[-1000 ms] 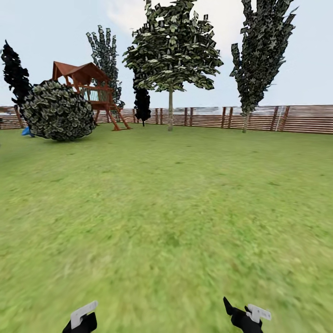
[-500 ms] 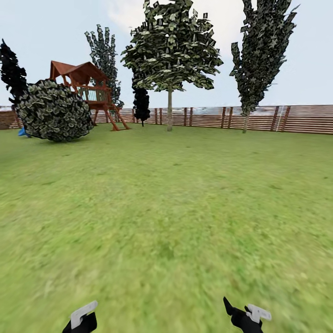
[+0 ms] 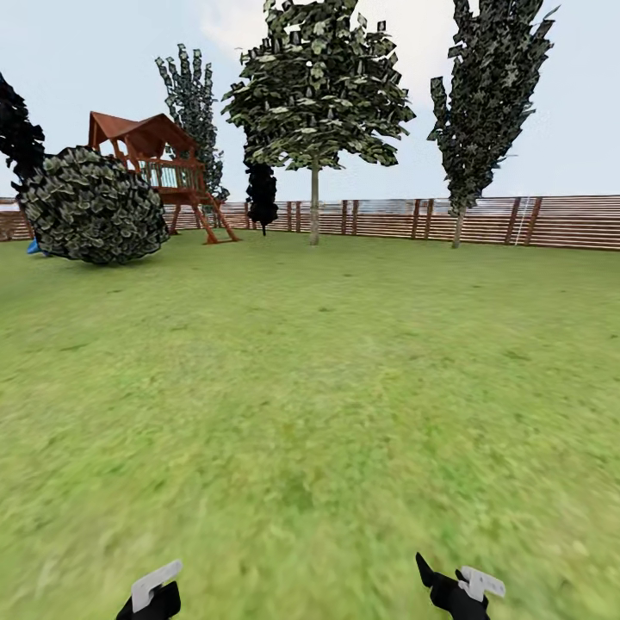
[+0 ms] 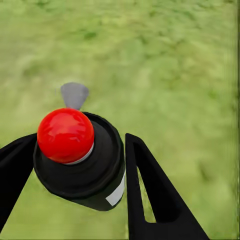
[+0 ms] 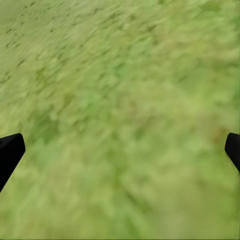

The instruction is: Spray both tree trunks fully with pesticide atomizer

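The left gripper (image 4: 75, 165) holds the pesticide atomizer (image 4: 80, 155): its two black fingers (image 4: 150, 190) are clamped on the sides of the small black body, and the red knob (image 4: 65, 135) on top faces the left wrist camera. Under it there is only the grass of the garden lawn (image 3: 327, 387). The right gripper (image 5: 120, 147) has its fingers wide apart, with only grass between them.

In the head view both grippers sit low over the lawn, the left gripper at (image 3: 151, 594) and the right gripper at (image 3: 456, 585). The brown slat fence (image 3: 517, 221) closes the far side of the lawn. In front of the fence stands a tree with a straight pale trunk (image 3: 314, 205) and a leafy crown. To the left of this tree are the wooden playset (image 3: 159, 168) and a round bush (image 3: 90, 207); to its right stands a narrow dark tree (image 3: 486, 103).
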